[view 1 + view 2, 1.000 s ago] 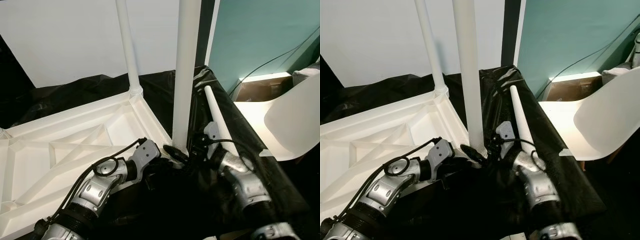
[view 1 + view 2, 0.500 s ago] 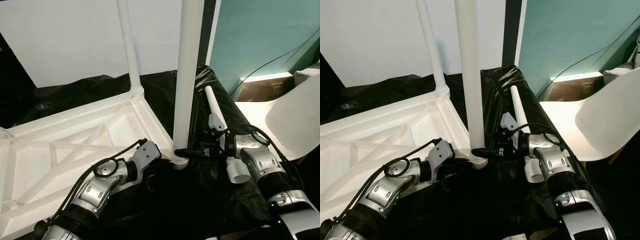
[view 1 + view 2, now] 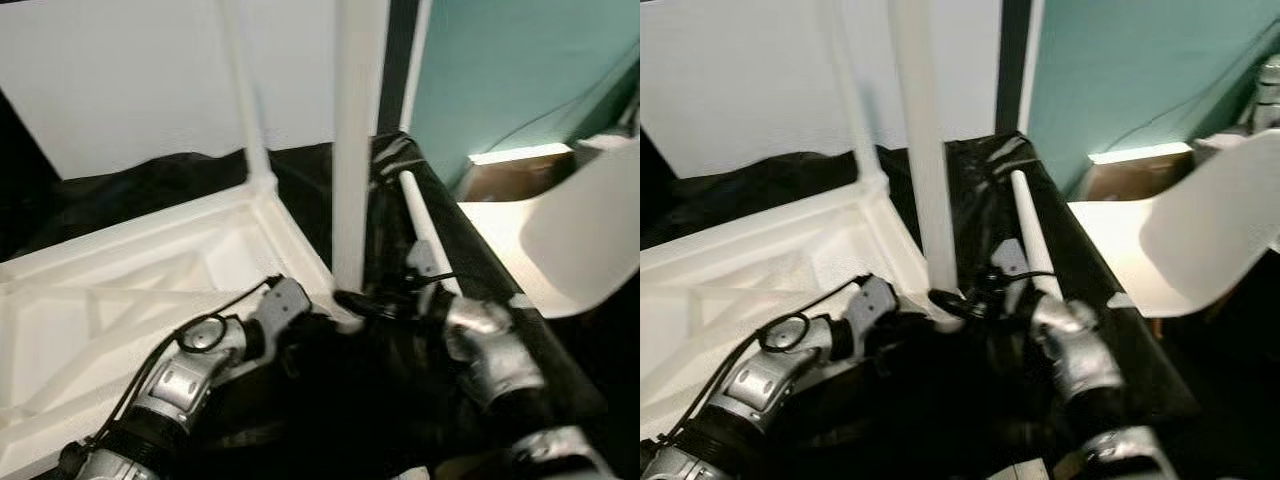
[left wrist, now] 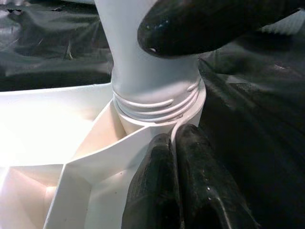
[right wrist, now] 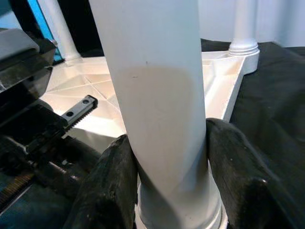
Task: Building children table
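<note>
White wall [image 3: 130, 80] far left, teal wall [image 3: 510, 70] far right with a dark cable [image 3: 545, 115] running down it. Black sheet [image 3: 120, 190] covers the work surface. White curved chair [image 3: 585, 235] on the right, over a dark floor.

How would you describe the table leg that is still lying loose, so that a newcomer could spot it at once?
Start at the upside-down white tabletop on the black sheet. Three white legs stand upright at its corners: two far legs and the near leg, which the right tool clamps. The loose leg lies flat on the sheet beside the near one, pointing away from the robot.
</note>
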Controlling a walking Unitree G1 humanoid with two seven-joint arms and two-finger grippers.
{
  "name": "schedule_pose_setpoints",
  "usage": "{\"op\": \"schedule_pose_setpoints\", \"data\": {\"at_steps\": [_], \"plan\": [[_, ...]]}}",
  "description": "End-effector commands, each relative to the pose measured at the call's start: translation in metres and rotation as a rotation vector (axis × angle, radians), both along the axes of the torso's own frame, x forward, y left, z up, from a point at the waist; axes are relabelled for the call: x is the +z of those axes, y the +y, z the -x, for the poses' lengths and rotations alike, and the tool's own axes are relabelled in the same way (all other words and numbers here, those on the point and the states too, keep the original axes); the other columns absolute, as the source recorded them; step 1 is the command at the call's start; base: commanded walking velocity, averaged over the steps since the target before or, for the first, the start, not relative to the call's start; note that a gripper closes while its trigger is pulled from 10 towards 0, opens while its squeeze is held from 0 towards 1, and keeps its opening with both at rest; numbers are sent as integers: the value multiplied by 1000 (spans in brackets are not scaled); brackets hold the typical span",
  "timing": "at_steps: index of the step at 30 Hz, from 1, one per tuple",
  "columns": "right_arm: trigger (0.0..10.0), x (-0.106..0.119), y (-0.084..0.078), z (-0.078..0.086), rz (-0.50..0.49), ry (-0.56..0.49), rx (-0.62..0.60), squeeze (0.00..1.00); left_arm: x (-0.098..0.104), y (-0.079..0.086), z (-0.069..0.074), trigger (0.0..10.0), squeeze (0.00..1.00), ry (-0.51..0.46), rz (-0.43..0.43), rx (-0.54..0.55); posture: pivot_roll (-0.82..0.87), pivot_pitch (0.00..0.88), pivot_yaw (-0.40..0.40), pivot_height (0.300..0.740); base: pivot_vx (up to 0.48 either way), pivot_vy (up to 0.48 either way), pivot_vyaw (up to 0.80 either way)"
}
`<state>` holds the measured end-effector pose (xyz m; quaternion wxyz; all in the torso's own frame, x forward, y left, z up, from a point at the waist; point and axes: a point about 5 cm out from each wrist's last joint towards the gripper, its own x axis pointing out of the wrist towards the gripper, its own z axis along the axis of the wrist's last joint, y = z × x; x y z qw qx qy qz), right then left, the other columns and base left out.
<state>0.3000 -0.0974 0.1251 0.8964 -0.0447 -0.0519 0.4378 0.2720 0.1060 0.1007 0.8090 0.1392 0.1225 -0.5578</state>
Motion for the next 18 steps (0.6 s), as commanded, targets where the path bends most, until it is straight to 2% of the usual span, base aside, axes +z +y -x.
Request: {"op": "schedule_pose_setpoints", "data": {"at_steps": [1, 2, 3, 6, 9, 12, 17, 18], "plan": [[0, 26, -22, -15, -76, -124, -320, 0, -32, -20, 35, 10000, 0, 199, 34, -185, 50, 0, -15, 740, 0, 0, 0], [0, 26, -22, -15, -76, -124, -320, 0, -32, -20, 35, 10000, 0, 199, 34, -185, 50, 0, -15, 740, 0, 0, 0], [0, 24, -26, -13, -75, -147, -426, 0, -33, -20, 35, 10000, 0, 201, 31, -189, 44, 0, -10, 740, 0, 0, 0], [0, 22, -28, -12, -75, -151, -459, 0, -33, -20, 35, 10000, 0, 201, 31, -191, 44, 0, -10, 740, 0, 0, 0], [0, 20, -27, -2, -106, -151, -571, 0, -32, -20, 35, 10000, 0, 199, 33, -190, 50, 0, -12, 740, 0, 0, 0], [0, 16, -24, -2, -96, -113, -600, 0, -33, -20, 34, 10000, 0, 202, 35, -189, 50, 0, -12, 740, 0, 0, 0], [0, 15, -19, -3, -83, -106, -569, 0, -34, -20, 34, 10000, 0, 203, 34, -190, 42, 0, -9, 740, 0, 0, 0], [10000, 10, -6, -2, -69, -60, -411, 1000, -33, -21, 32, 10000, 0, 200, 33, -192, 36, 0, -7, 740, 0, 0, 0]]}}
